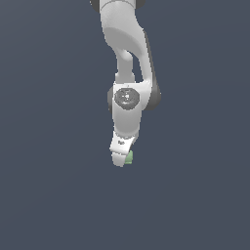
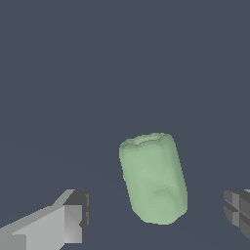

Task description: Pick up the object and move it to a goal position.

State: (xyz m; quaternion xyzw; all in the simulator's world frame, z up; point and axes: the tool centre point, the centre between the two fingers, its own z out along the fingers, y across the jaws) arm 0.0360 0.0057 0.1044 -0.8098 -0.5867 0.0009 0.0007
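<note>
One pale green block (image 2: pixel 153 178), one white robot arm (image 1: pixel 128 73) and one gripper (image 1: pixel 122 158) with two fingers (image 2: pixel 73 222) were seen

Flat, even, dim simulator light; no cast shadows or glare, slightly blocky edges.

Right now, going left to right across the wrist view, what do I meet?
One gripper finger → pale green block, clear of both → the other finger.

A plain dark slate-blue worktop (image 1: pixel 49 195) fills the exterior view from edge to edge, evenly shaded, and the same flat surface backs the wrist view.
</note>
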